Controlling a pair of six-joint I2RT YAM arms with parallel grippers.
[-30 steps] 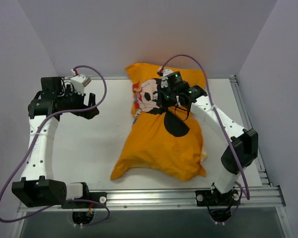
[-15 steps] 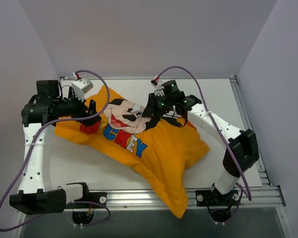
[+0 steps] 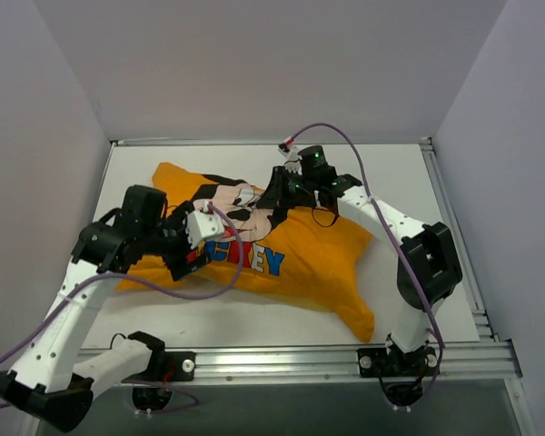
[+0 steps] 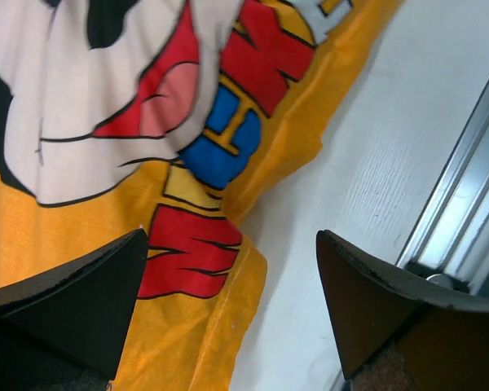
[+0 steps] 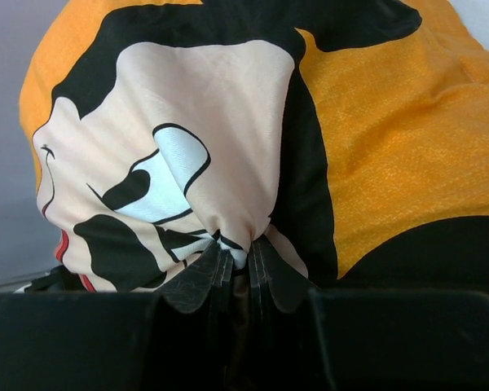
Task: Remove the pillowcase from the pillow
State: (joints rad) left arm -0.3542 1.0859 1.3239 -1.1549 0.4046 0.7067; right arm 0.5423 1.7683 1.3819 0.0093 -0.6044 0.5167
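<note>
Your left gripper (image 4: 230, 269) hangs wide open over the pillowcase's (image 3: 300, 259) near-left edge, holding nothing. The pillowcase sprawls across the table (image 3: 395, 173), hiding the pillow completely. Farther back, your right gripper (image 5: 236, 265) is clamped on a bunched pinch of the printed face.

An orange Mickey pillowcase (image 3: 300, 263) lies puffed up across the white bench (image 3: 418, 182).
The left gripper (image 3: 189, 250) is over the printed letters near its left end. The right gripper (image 3: 280, 195) holds a pinch of Mickey's face, well above the bench.
</note>
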